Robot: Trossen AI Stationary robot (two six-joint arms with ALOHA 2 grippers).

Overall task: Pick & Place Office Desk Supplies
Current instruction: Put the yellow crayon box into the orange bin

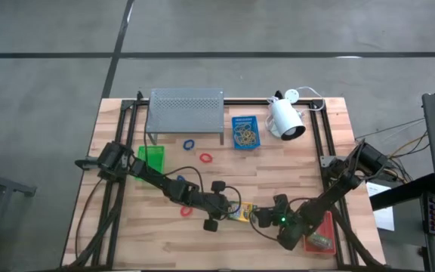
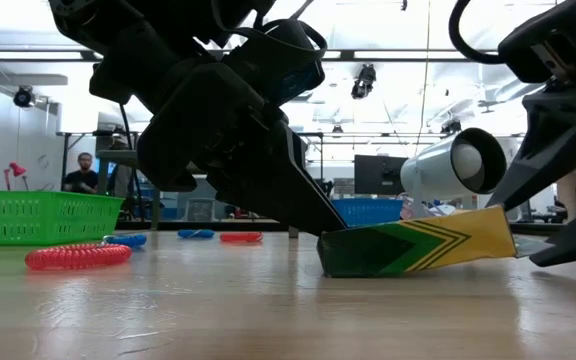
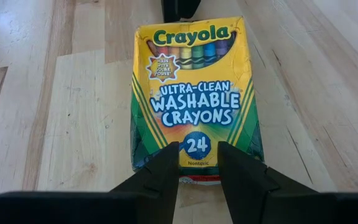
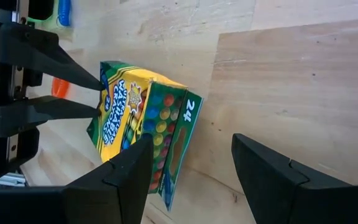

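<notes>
Near the front edge of the wooden table (image 1: 127, 234), between the two arms, lies the crayon box (image 1: 240, 213), one end raised off the wood in the low view. The left gripper (image 3: 194, 163) has its two fingers set narrowly apart at the box's end; whether they pinch the flap or only touch it cannot be told. The right gripper (image 4: 191, 171) stands partly open and empty, just beside the opposite end.

Step in hand, as judged: grasping or handing over the crayon box for placement, probably into the red-orange tray (image 1: 325, 230) under the right arm. The next move calls for a firm closure on the box, then a lift clear of the table.

Further back stand the grey shelf (image 1: 186, 109), white lamp (image 1: 287, 119), green tray (image 1: 153, 157) and blue tray (image 1: 245, 132) of rubber bands, then the small loops (image 1: 206, 158).

View differences: only the wrist views show the printed label; only the low view shows the tilt; only the high view shows the trays' layout
</notes>
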